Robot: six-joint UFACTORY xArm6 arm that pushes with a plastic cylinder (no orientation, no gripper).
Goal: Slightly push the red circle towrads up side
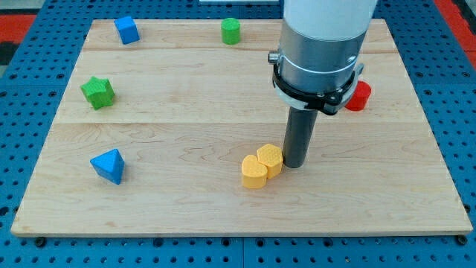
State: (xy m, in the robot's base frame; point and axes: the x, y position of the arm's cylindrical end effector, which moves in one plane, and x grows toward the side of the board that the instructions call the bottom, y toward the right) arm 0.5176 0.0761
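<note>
The red circle (pixel 360 97) sits at the view's right, partly hidden behind the arm's silver body (pixel 320 52). My tip (pixel 295 164) rests on the board just right of two touching yellow blocks, a yellow hexagon-like block (pixel 271 158) and a yellow heart-like block (pixel 253 172). The tip is below and to the left of the red circle, well apart from it.
A blue cube (pixel 127 30) lies at the top left. A green cylinder (pixel 230 31) is at the top middle. A green star (pixel 98 91) is at the left. A blue triangle (pixel 108 165) is at the lower left. The wooden board (pixel 223 208) lies on a blue pegboard.
</note>
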